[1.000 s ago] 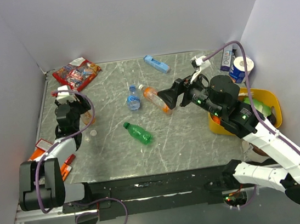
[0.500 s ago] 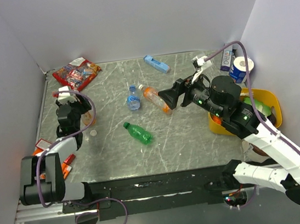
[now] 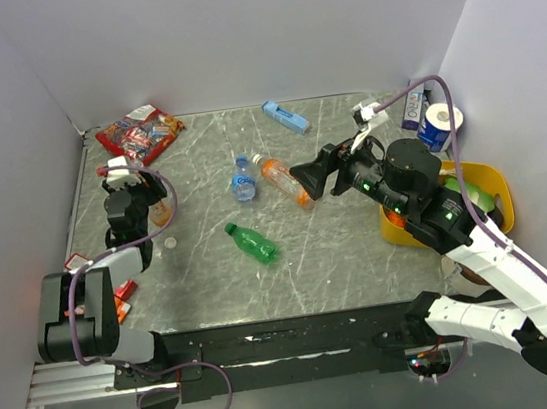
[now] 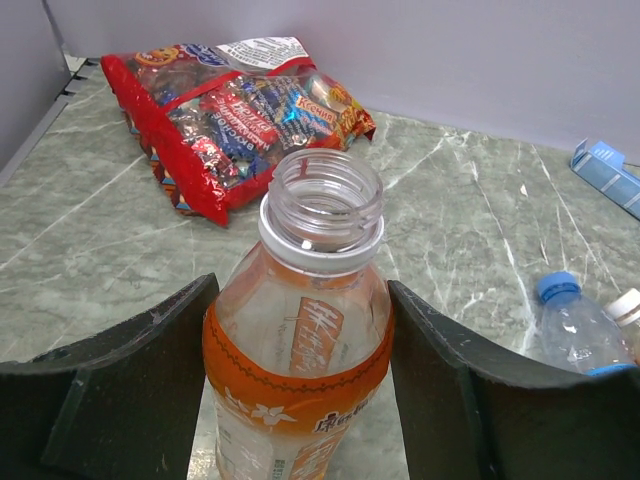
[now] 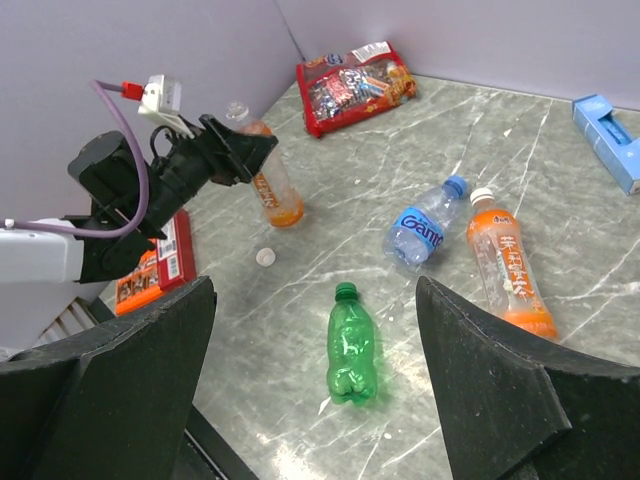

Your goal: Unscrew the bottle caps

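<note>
My left gripper [image 4: 300, 300] is shut on an orange bottle [image 4: 300, 340] that stands upright at the table's left side [image 3: 161, 212], its neck open with no cap on. A small white cap [image 3: 170, 243] lies on the table just in front of it. A second orange bottle [image 3: 284, 182], white-capped, and a clear bottle with a blue label [image 3: 242, 180] lie mid-table. The green bottle [image 5: 352, 345] lies capped below my right gripper [image 5: 315, 290]. That gripper [image 3: 312, 176] hangs open above the table, holding nothing.
A red candy bag [image 3: 139, 133] lies at the back left and a flat blue box [image 3: 285, 116] at the back middle. A yellow bowl [image 3: 487, 181] and a tape roll [image 3: 441, 124] sit on the right. Red and orange packets [image 3: 119, 295] lie by the left arm.
My left arm has shifted slightly to the right with the orange bottle still in its grip. The right arm has not moved.
</note>
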Controlling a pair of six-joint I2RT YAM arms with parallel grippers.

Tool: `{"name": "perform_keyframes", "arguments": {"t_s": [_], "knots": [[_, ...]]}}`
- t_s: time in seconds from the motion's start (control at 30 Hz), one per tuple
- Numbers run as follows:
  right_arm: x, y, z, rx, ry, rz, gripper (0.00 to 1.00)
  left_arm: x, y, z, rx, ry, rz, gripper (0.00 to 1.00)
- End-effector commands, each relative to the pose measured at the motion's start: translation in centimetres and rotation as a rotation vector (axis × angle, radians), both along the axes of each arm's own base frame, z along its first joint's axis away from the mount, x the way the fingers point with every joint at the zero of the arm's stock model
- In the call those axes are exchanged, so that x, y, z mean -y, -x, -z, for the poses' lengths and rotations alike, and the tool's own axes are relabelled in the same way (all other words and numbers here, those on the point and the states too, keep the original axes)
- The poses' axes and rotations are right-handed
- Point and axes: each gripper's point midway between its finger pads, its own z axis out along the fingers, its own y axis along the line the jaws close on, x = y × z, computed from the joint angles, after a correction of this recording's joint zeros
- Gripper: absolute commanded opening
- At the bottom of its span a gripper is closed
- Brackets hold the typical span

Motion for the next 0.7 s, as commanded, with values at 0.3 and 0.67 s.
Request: {"name": "perform_keyframes", "arguments": {"t_s": [0.3, 0.67], "knots": [[0.5, -0.1, -1.1, 0.02, -0.02, 0.021, 0.88, 0.3, -0.8, -0.8, 0.051, -0.061, -0.026, 0.65], [0.6, 0.1, -1.4, 0.021, -0.028, 0.02, 0.88, 1.2, 0.0, -0.5, 0.035, -0.083, -0.045, 0.82]]}}
